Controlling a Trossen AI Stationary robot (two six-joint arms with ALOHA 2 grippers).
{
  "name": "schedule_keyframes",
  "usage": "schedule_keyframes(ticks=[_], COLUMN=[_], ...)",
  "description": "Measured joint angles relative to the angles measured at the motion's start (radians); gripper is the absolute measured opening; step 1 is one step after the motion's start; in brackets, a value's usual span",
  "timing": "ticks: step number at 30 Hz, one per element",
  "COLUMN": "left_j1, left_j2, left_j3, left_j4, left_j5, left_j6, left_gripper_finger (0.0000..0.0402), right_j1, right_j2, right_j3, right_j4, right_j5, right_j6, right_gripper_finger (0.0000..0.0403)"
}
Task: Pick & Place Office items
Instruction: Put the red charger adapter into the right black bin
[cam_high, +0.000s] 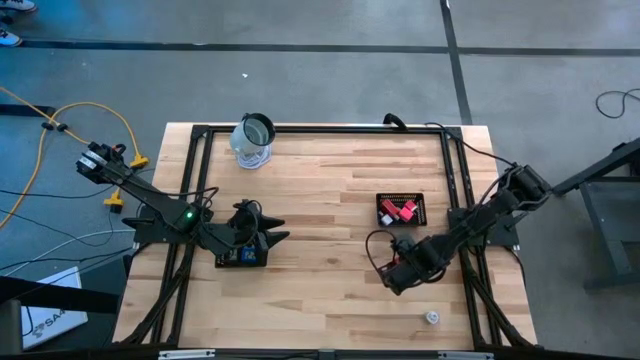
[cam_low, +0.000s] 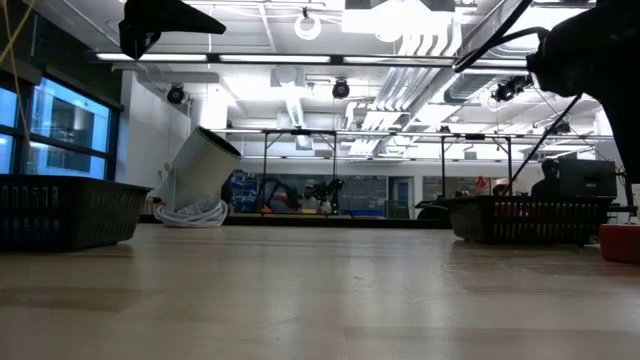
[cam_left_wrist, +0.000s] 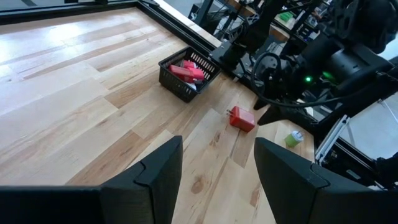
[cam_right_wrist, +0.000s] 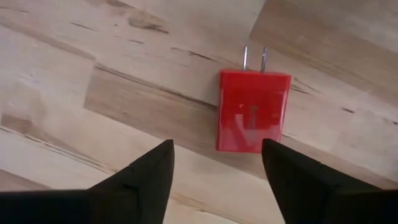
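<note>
Right gripper (cam_right_wrist: 214, 177) hovers spread over the red plug (cam_right_wrist: 252, 111); I judge it light, rigid, slick, best pinched across its flat sides.

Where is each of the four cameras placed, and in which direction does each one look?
High view: above the table, facing straight down; both arms show.
Low view: at table-top height, facing level across toward the room; arm parts hang above.
Left wrist view: on the left arm, facing across to the black mesh tray; own fingers open.
Right wrist view: on the right arm, facing down; own fingers open.
Shared: both wrist views show the red plug block.
</note>
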Motion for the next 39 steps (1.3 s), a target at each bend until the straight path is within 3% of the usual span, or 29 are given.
schedule_keyframes(ticks=[17,23,39], left_j1=[0.0,0.0,0.0], left_j2=[0.0,0.0,0.0], left_j3=[0.0,0.0,0.0], left_j4=[0.0,0.0,0.001], left_j5=[0.0,0.0,0.0], left_j6=[0.0,0.0,0.0], left_gripper_finger=[0.0194,0.0194,0.0194], right_j1=[0.008,0.014,0.01], right_j2=[0.02,0.082,0.096], right_j3=[-0.013,-0.015,-0.053], right_j4=[-0.006,-0.018,0.047], right_j5=[-0.005,-0.056,-0.004], right_j6=[0.028,0.028,0.033], right_gripper_finger=[0.0313,0.0316,0.0317])
